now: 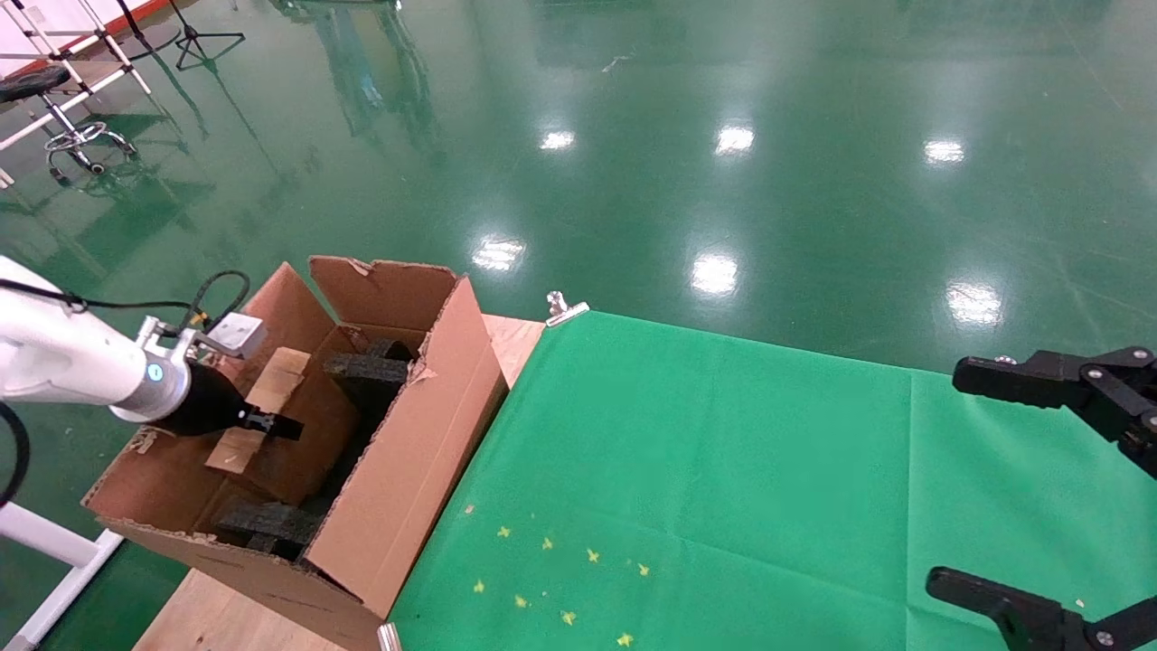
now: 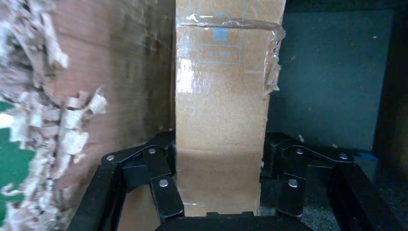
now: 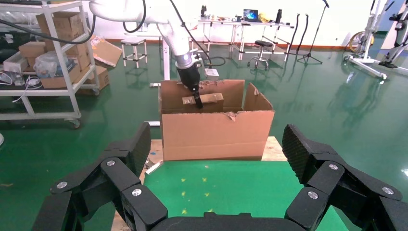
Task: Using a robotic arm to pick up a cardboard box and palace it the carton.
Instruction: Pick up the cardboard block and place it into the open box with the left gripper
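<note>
The small tape-wrapped cardboard box hangs tilted inside the large torn carton, close to its far-left wall. My left gripper, on the white-sleeved arm, is shut on the box's upper part. In the left wrist view the box stands between the black fingers, with the carton wall on one side and dark foam on the other. My right gripper is open and empty at the table's right edge. The right wrist view shows the carton and the held box far off.
Black foam blocks sit inside the carton. A green cloth with small yellow marks covers the table, held by a metal clip. A stool stands on the floor far left.
</note>
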Controlling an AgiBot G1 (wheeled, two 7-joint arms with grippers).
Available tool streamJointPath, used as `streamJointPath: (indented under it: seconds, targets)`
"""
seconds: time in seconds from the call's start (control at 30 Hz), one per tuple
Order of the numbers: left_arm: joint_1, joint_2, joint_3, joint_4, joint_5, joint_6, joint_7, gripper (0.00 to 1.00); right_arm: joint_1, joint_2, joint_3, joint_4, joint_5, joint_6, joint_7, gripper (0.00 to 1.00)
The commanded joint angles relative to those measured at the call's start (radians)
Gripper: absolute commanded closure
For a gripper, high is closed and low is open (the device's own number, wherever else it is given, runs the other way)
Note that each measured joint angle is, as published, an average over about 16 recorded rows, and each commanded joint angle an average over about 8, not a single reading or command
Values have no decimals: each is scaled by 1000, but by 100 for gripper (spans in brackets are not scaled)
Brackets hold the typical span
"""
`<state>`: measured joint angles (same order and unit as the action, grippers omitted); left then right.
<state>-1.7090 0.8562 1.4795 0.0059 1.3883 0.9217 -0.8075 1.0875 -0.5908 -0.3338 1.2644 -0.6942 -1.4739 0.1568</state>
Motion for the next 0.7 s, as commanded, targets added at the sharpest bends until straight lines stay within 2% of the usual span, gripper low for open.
streamJointPath:
  seconds: [0.03,0.37,0.4,0.63,0.67,0.7]
  targets:
    - [14,4,-3,1,-5,-6,-6,100,0,0,0,0,0,0,0,0]
    - [54,19,-10,10,-14,-52,-45,98,0,0,0,0,0,0,0,0]
    - [56,20,-10,11,-15,-54,-48,92,0,0,0,0,0,0,0,0]
    - [63,22,-12,12,-16,-62,-60,6,0,0,0,0,0,0,0,0]
    - [63,22,-12,12,-16,-62,-60,0,0,0,0,0,0,0,0,0]
    - [63,22,-12,12,-16,-62,-60,0,0,0,0,0,0,0,0,0]
